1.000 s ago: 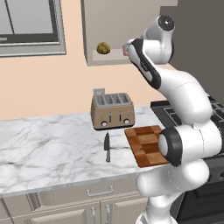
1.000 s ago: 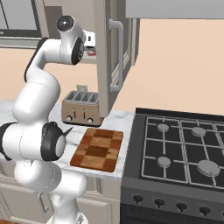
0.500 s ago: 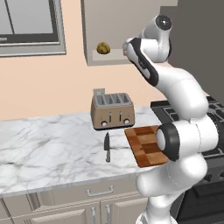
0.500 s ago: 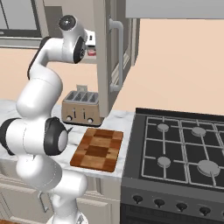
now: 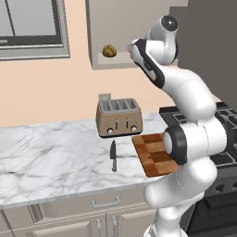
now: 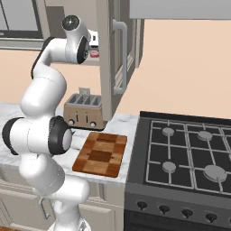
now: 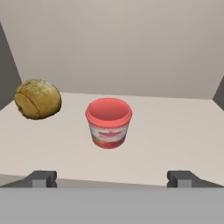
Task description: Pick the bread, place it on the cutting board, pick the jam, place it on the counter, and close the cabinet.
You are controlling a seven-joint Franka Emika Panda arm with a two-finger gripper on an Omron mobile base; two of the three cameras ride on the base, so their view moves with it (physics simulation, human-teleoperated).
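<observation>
The bread (image 7: 38, 99), a lumpy golden-brown loaf, lies on the open cabinet's shelf, left of the red jam (image 7: 108, 122) in the hand view. My gripper (image 7: 112, 179) is open just in front of the shelf, facing the jam, and nothing is between its fingertips (image 7: 41, 178). From the left base view the bread (image 5: 109, 51) sits in the cabinet (image 5: 120, 23), with my wrist just to its right. The jam (image 6: 94, 53) peeks out beside the open cabinet door (image 6: 108, 67). The checkered cutting board (image 6: 100, 153) lies bare on the marble counter (image 5: 55, 152).
A toaster (image 5: 118, 116) stands at the back of the counter under the cabinet. A black-handled knife (image 5: 113, 155) lies left of the board. A gas stove (image 6: 185, 153) adjoins the counter on the right. The door's metal handle (image 6: 122, 58) juts toward the stove side.
The hand has edged slightly up and toward the cabinet shelf. Bread, jam and board have not moved.
</observation>
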